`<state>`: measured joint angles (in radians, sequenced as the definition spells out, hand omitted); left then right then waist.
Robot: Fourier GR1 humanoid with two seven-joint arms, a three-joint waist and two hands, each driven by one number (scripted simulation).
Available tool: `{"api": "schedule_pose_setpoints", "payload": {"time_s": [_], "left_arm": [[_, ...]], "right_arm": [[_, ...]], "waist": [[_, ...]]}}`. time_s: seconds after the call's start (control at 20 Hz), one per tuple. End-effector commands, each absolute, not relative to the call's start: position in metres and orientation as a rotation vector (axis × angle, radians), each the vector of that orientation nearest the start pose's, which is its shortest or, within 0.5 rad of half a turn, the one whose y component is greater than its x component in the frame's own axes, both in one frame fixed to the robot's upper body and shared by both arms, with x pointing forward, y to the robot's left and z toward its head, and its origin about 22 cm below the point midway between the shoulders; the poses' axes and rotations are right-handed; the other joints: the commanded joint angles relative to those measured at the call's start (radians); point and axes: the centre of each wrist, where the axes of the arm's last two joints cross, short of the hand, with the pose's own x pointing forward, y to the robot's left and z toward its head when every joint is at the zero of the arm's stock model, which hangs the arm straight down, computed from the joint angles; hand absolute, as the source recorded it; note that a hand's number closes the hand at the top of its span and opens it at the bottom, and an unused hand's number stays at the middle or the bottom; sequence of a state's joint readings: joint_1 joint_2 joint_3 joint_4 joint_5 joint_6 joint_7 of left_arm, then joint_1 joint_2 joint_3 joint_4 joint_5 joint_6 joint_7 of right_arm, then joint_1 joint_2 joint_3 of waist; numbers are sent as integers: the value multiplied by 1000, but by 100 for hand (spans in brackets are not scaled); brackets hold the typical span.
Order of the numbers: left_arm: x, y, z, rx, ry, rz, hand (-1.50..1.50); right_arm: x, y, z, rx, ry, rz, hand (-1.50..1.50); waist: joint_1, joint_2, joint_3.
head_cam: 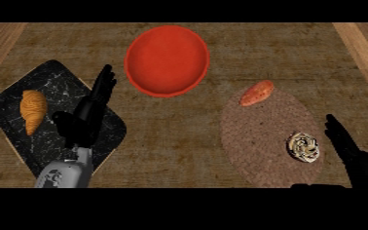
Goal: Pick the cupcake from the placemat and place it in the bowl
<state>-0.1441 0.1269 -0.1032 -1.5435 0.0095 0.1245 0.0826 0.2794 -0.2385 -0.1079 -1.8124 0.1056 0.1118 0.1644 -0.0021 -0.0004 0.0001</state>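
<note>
The work surface is a brown, mottled counter (215,165) with lighter wood strips along its far left and far right edges.

At the left lies a black marble-patterned board (54,83), set at an angle. A golden-brown croissant (32,111) rests on its left half, lengthwise, pointing toward and away from me.

My left hand (84,119) stands over the right part of that board, on the end of the grey forearm that enters from the lower edge. Its fingers are straight and extended upward, held close together and pointing toward the far side of the counter. It holds nothing and is apart from the croissant.

Right of the hand, at the far centre, sits the red bowl (167,61). It is round, uniformly red, and contains nothing.

Further right and nearer to me is the round, brown woven placemat (262,146). An orange, elongated item resembling a sweet potato (256,93) lies on its far rim, tilted diagonally.

The cupcake (304,147) sits on the right side of the placemat, near the rim. Seen from above, it appears as a small round item with a cream-and-dark-brown swirled top and a pale outer ring. It is well apart from the bowl.

My right hand (346,146) shows at the right edge, just beside the cupcake but not touching it. Its fingers are straight and relaxed, pointing upward, gripping nothing.
</note>
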Motion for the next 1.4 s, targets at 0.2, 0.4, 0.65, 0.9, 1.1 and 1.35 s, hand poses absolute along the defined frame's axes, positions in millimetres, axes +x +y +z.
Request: {"api": "schedule_pose_setpoints", "payload": {"time_s": [0.2, 0.4, 0.65, 0.9, 1.1, 1.35], "left_arm": [[255, 209, 34, 88, -1596, -105, 0], [266, 216, 26, 53, -1607, -102, 0], [269, 209, 39, 65, -1604, -104, 0], [274, 216, 30, 64, -1599, -116, 0], [267, 199, 11, 88, -1606, -108, 0], [268, 210, 30, 84, -1611, -118, 0]], "right_arm": [[167, -330, 9, -448, -1250, 263, -150], [187, -325, -9, -530, -1231, 317, -150], [192, -310, -31, -461, -1200, 324, -150], [194, -319, -29, -434, -1284, 540, 150], [188, -294, -26, -458, -1299, 619, 150], [207, -286, -46, -422, -1321, 549, 150]], "waist": [[3, -1, 0], [2, 0, 0], [2, 0, 0], [1, 0, 0], [-2, 0, 0], [4, 0, 0]]}}
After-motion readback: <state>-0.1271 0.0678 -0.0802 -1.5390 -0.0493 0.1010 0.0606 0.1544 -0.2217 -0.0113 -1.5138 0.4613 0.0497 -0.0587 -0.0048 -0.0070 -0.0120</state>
